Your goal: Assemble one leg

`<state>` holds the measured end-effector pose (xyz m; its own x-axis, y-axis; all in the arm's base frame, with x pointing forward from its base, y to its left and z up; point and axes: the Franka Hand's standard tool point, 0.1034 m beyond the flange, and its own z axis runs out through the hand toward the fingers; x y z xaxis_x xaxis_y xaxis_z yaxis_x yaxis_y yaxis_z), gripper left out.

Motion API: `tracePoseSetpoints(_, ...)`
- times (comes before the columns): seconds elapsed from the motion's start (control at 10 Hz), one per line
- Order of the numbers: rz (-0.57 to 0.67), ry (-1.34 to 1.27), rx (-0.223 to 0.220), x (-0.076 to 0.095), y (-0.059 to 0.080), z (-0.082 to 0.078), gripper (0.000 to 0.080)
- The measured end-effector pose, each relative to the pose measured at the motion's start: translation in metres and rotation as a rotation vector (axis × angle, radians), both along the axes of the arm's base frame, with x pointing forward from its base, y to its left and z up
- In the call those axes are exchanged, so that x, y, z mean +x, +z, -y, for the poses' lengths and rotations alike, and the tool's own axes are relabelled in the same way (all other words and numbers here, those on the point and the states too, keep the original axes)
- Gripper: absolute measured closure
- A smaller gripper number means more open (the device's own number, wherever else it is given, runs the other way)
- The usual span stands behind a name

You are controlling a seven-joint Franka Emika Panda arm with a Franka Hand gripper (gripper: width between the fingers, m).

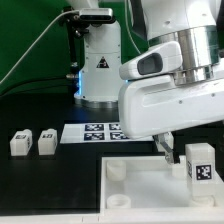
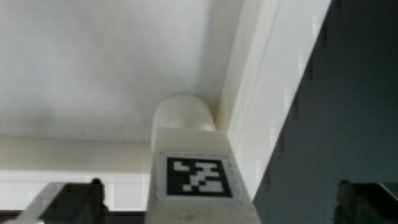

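Note:
A white leg (image 1: 198, 163) with a black-and-white tag stands upright at the right corner of the large white tray (image 1: 140, 190). In the wrist view the same leg (image 2: 196, 175) rises from the tray's round corner socket (image 2: 185, 110). My gripper (image 2: 222, 205) straddles it. The dark fingers (image 2: 79, 200) stand wide apart, with a gap on each side of the leg, so the gripper is open and not touching it. In the exterior view only one finger (image 1: 163, 147) shows, to the left of the leg.
Two more white legs (image 1: 20, 142) (image 1: 46, 141) lie on the black table at the exterior view's left. The marker board (image 1: 100, 131) lies behind the tray. A white robot base (image 1: 100, 65) stands at the back. The tray's raised rim (image 2: 249, 60) borders the dark table.

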<state>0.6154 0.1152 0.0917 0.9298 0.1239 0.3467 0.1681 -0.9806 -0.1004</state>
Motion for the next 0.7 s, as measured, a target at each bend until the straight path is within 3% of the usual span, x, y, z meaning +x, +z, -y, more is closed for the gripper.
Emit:
tracePoseSetpoints(0.1,0.000,0.000,0.000,0.000,0.000,0.000,0.0151)
tracePoseSetpoints(0.2,-0.125,0.009,0.006,-0.016,-0.010,-0.002,0.0151)
tracePoseSetpoints(0.4,-0.165,0.001,0.018,0.004,0.007,-0.004,0.0151)
tracePoseSetpoints(0.7,-0.234,-0.001,0.022,0.006,0.002,0.002,0.0151)
